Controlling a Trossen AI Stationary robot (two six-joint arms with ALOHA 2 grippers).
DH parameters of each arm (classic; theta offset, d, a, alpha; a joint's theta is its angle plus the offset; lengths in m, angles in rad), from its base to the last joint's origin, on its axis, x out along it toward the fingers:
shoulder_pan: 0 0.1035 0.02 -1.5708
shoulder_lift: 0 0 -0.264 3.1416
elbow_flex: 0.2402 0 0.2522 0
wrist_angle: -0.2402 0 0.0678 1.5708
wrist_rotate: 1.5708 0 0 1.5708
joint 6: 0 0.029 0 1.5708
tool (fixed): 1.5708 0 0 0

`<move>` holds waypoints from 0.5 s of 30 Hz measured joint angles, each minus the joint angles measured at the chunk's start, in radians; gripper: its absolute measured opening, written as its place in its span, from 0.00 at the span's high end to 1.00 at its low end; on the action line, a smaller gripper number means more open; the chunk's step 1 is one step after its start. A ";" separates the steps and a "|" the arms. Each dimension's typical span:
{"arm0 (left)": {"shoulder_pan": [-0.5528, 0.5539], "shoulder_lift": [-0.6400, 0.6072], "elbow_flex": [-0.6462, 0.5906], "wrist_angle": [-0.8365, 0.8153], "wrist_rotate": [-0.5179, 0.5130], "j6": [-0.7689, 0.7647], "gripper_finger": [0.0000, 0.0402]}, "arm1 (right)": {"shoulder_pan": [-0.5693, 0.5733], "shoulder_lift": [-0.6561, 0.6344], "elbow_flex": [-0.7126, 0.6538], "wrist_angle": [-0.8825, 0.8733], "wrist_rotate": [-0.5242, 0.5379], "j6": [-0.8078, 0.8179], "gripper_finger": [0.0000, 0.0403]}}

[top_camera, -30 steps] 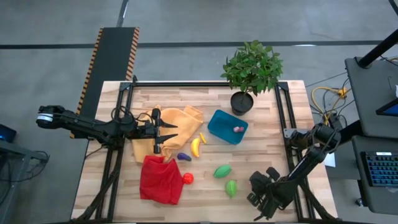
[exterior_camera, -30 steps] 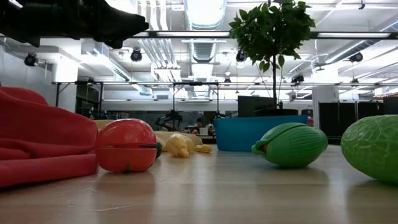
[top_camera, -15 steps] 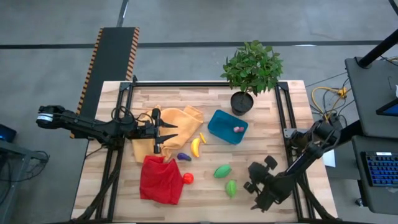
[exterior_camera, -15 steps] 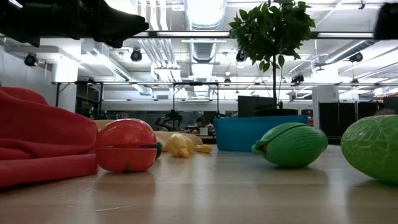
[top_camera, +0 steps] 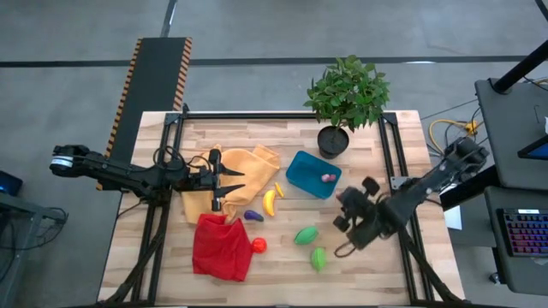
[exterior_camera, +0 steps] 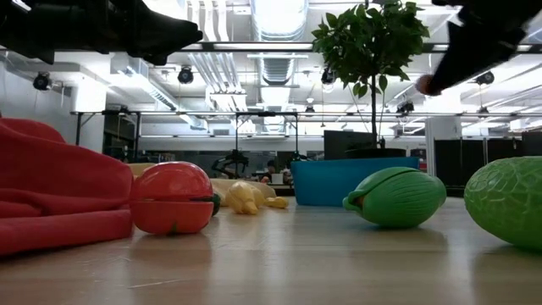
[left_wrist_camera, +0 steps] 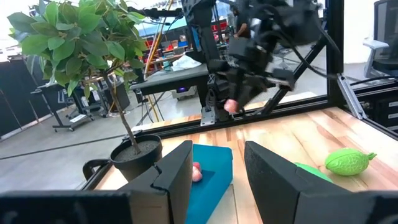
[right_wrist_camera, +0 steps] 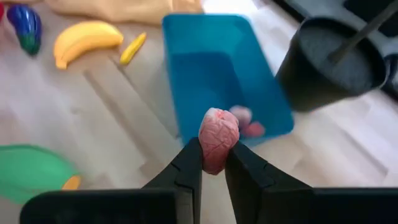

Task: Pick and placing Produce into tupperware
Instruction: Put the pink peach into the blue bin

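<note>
The right gripper (right_wrist_camera: pixel 213 167) hangs above the table, fingers clamped on a small pink produce piece (right_wrist_camera: pixel 218 139). Just ahead of it lies the blue tupperware (right_wrist_camera: pixel 219 74), with more pink pieces (right_wrist_camera: pixel 246 122) inside. The left gripper (top_camera: pixel 224 186) waits over the yellow-orange cloth (top_camera: pixel 248 164), fingers apart, the banana (top_camera: pixel 269 202) just beyond its tips.

The bench (top_camera: pixel 360 265) is pale wood with darker grain streaks. The tupperware (top_camera: pixel 312 174) is blue-teal, holding a pink piece (top_camera: pixel 326 178). The right gripper (right_wrist_camera: pixel 213 163) has dark fingers (right_wrist_camera: pixel 189 168) pinching a mottled pink piece (right_wrist_camera: pixel 218 138). The banana (top_camera: pixel 268 202) is yellow, the purple piece (top_camera: pixel 253 216) dark violet, the round one (top_camera: pixel 258 245) red, both ovals (top_camera: pixel 306 235) bright green. One cloth (top_camera: pixel 223 248) is red, another (top_camera: pixel 244 171) yellow-orange. The pot (top_camera: pixel 332 141) is black, its plant (top_camera: pixel 347 90) green.
</note>
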 joint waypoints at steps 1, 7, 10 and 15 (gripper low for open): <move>0.000 0.000 0.000 0.000 0.000 0.000 0.67 | -0.021 -0.029 -0.011 0.018 0.000 -0.039 0.88; 0.000 0.000 0.000 0.000 0.000 0.000 0.67 | -0.165 -0.192 -0.111 0.195 -0.097 -0.281 0.88; 0.000 0.000 0.000 0.000 0.000 0.003 0.67 | -0.249 -0.251 -0.174 0.291 -0.183 -0.384 0.88; 0.000 0.000 0.000 0.000 0.000 0.003 0.67 | -0.382 -0.295 -0.239 0.350 -0.273 -0.486 0.88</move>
